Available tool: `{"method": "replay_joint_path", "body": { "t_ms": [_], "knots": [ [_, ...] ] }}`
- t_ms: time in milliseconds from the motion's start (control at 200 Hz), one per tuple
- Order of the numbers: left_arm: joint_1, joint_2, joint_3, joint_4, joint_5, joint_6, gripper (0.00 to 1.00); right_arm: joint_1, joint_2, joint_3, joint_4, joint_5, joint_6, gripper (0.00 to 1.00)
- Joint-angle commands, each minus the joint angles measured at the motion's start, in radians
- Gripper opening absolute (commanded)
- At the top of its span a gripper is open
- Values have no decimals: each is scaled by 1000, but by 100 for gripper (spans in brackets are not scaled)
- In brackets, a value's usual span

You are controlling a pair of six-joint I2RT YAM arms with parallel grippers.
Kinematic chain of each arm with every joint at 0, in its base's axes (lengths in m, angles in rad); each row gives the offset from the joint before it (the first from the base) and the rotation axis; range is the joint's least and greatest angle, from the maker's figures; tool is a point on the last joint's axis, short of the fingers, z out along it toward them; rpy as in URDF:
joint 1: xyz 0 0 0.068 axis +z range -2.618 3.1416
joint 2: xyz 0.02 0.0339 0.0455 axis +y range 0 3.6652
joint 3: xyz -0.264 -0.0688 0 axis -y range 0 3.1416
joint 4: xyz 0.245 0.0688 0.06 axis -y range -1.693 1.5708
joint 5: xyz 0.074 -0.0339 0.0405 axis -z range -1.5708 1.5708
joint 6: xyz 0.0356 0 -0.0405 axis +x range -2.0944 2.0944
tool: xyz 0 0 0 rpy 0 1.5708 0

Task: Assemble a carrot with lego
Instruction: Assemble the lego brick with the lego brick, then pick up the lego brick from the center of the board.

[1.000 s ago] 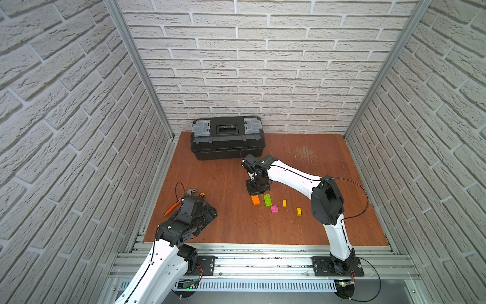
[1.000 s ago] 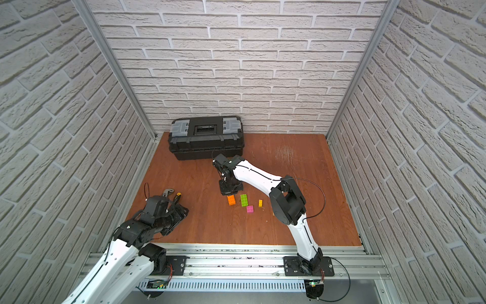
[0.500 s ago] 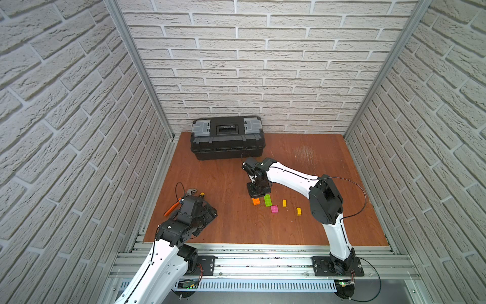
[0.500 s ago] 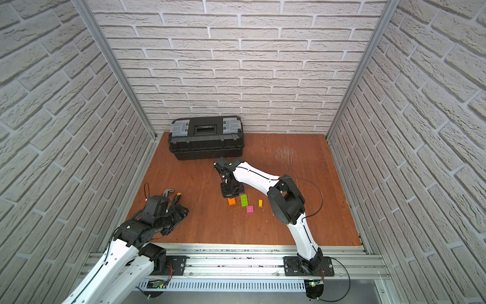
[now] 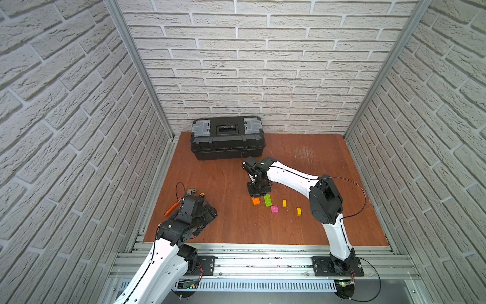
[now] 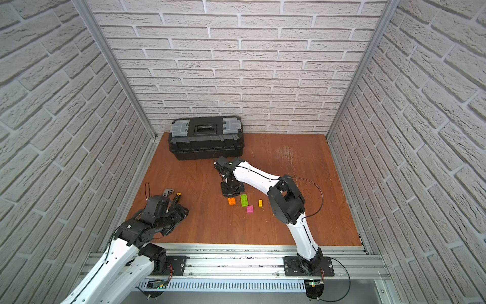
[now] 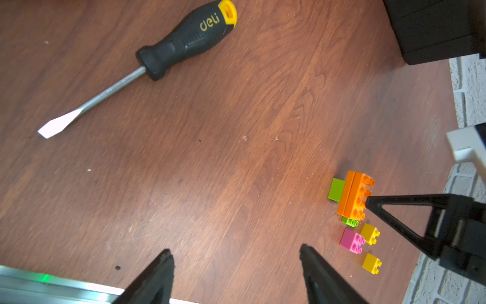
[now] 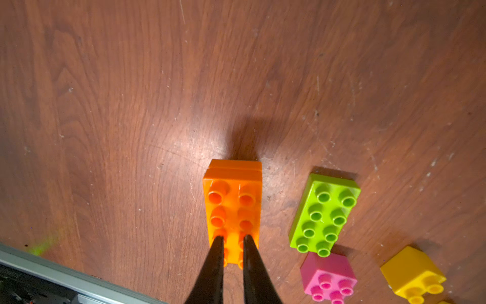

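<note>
The carrot is a stack of two joined orange bricks [image 5: 256, 201] [image 6: 231, 201] [image 8: 234, 205] [image 7: 353, 196] standing mid-table. My right gripper [image 8: 233, 237] [image 5: 256, 195] points down on it, fingertips resting on the top studs with a narrow gap and nothing between them. Loose lego lies beside the stack: a long lime-green brick [image 8: 324, 213] [image 5: 268, 200], a pink brick [image 8: 328, 276] [image 5: 274, 209] and two yellow bricks [image 5: 284, 203] [image 5: 299, 211]. Far off at the front left, my left gripper [image 7: 236, 250] [image 5: 207, 213] is open and holds nothing.
A black toolbox [image 5: 227, 138] stands at the back wall. A screwdriver [image 7: 184, 39] and an orange-handled hand tool [image 5: 172, 209] lie by the left arm. Brick walls close in three sides and a metal rail [image 5: 263, 252] runs along the front.
The right gripper has edged slightly nearer the orange stack. The left arm and the loose bricks have not moved.
</note>
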Motion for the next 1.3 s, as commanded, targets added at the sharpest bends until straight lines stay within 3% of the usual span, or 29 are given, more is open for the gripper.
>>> {"method": "replay_joint_path", "body": {
  "t_ms": [0,170,265,460,750,1295],
  "knots": [
    [6,7,30,2,0,17,78,-15,-100,51,-29,38,-23,27],
    [7,15,34,11,-1,19,78,-40,-205,37,-33,67,-43,51],
    [6,23,40,17,2,19,78,-56,-241,-3,-36,88,-57,55],
    [7,26,47,12,2,24,78,-83,-325,-208,-5,102,-87,56],
    [7,19,21,27,10,7,78,-82,-429,-492,95,75,-17,65],
    [7,16,26,14,13,2,78,-20,-326,-536,180,38,73,60]
  ]
}}
